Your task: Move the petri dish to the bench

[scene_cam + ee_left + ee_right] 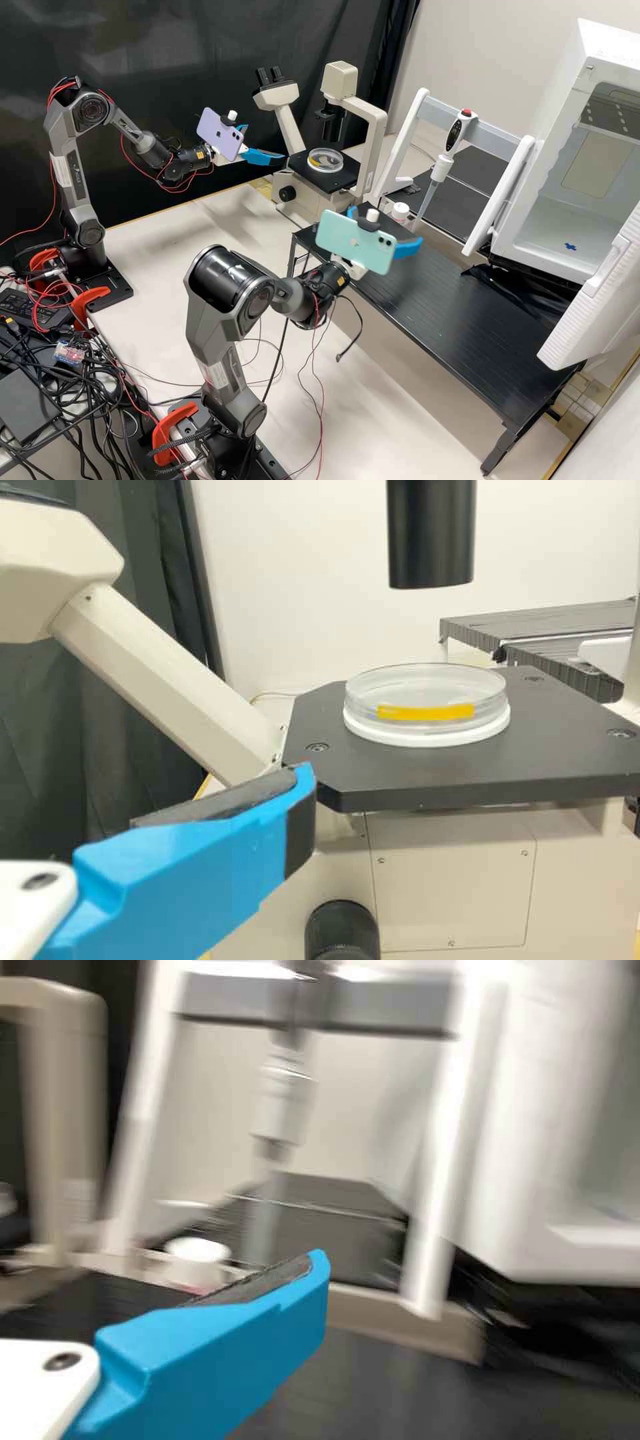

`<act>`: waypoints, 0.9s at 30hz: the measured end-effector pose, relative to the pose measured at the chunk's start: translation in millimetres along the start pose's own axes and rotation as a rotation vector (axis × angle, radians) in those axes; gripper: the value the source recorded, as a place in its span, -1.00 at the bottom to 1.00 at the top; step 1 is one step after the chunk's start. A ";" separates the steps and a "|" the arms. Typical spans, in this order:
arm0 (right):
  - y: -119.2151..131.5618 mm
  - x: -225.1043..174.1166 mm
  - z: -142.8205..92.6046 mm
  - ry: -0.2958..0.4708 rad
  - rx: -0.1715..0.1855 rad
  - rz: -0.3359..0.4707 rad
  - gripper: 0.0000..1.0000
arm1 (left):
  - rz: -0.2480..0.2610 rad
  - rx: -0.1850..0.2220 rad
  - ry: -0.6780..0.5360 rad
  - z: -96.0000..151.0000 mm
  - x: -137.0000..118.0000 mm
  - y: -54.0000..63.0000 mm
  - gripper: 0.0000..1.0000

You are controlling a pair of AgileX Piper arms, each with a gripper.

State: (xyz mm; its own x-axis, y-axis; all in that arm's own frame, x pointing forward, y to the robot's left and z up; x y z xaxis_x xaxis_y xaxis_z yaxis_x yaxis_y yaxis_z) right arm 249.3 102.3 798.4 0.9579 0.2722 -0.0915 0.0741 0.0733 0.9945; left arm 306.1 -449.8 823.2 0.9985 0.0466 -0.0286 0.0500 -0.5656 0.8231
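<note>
A round clear dish (425, 695) sits on the microscope's black stage (480, 770), just beyond the left gripper (267, 143), whose fingers stand well parted with nothing between them. At the black table (453, 320), the right gripper (388, 227), also empty, holds its fingers apart near a white cup (400, 212) and an upright pipette (456, 135).
</note>
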 end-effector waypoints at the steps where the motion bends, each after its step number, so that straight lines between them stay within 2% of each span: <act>1: -4.8 1.4 -8.6 0.027 -0.020 -0.014 1.00 | 0.000 0.000 0.000 0.0 0.0 0.0 1.00; 5: -20.7 11.7 -41.9 0.119 -0.058 -0.051 1.00 | 0.000 0.000 0.000 0.0 0.0 0.0 1.00; 8: -31.0 23.4 -61.0 0.159 -0.086 -0.071 1.00 | 0.000 0.000 0.000 0.0 0.0 0.0 1.00; 12: -45.7 42.2 -78.6 0.157 -0.099 -0.117 1.00 | 0.000 0.000 0.000 0.0 0.0 0.0 1.00; 17: -58.1 71.2 -97.5 0.140 -0.089 -0.167 1.00 | 0.000 0.000 0.000 0.0 0.0 0.0 1.00; 19: -65.0 87.2 -106.0 0.141 -0.098 -0.195 1.00 | 0.000 0.000 0.000 0.0 0.0 0.0 1.00; 27: -87.1 141.2 -122.6 0.117 -0.095 -0.253 1.00 | 0.000 0.000 0.000 0.0 0.0 0.0 1.00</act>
State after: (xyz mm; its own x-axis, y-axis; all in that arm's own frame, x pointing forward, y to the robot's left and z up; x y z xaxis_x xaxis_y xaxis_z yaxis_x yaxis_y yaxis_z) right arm 344.0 251.9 692.7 0.8735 0.3420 -0.3463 0.2746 0.2411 0.9308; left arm 306.1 -449.8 823.2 0.9985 0.0466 -0.0286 0.0500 -0.5656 0.8231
